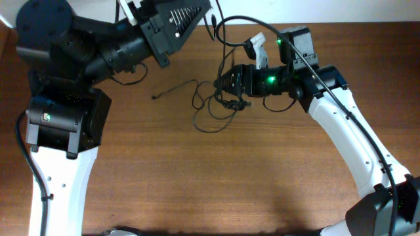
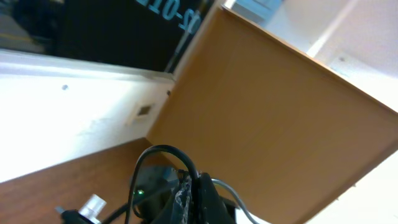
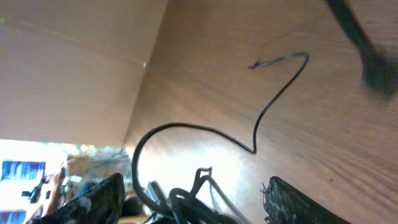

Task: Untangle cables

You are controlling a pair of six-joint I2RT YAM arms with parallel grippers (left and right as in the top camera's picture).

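The cables hang in a black tangle above the wooden table. One thin cord trails left from it to a small plug end. My right gripper is open and at the tangle, well above the table. In the right wrist view its fingers stand wide apart with looped cords between them, and the thin cord runs away above the table. My left gripper is raised at the table's back edge. Its fingers are shut on a black cable that loops over them. A white part of the right arm shows nearby.
The left arm's black wrist joints hang over the left of the table. The right arm's white links run down the right side. A brown board and a white wall stand behind the table.
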